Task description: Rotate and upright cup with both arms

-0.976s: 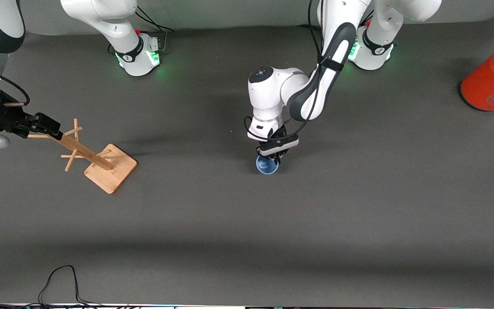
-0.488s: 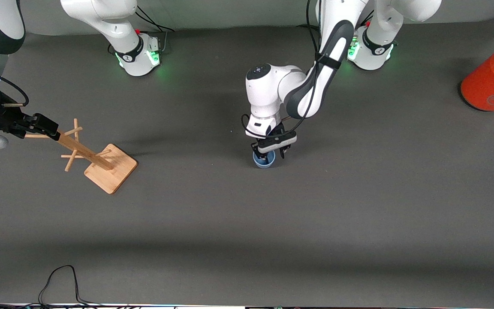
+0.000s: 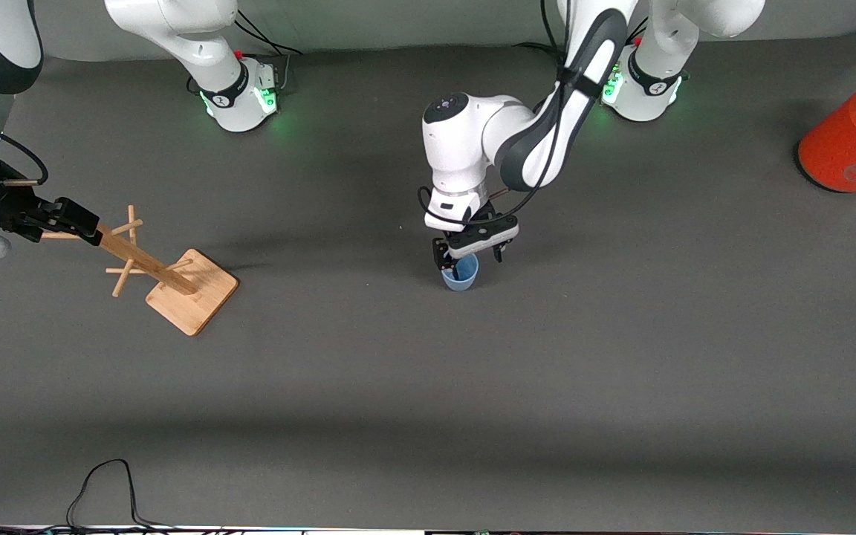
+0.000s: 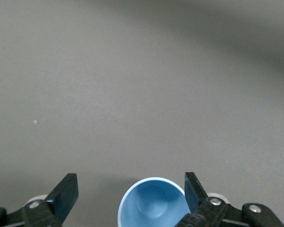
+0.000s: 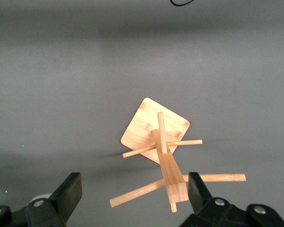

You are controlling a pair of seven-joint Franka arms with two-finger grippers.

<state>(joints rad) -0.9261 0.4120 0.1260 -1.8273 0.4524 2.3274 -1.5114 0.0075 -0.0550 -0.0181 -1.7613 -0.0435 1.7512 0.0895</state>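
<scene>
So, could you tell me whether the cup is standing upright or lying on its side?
Upright. The cup stands on the table with its mouth up; the left wrist view looks into its empty inside, and the open left gripper straddles it.

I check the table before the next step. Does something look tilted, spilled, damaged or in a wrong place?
Nothing stands out. The cup stands upright, mouth up, with the open left gripper over it. The wooden rack stands on its base below the open right gripper. The orange can sits at the table edge.
</scene>
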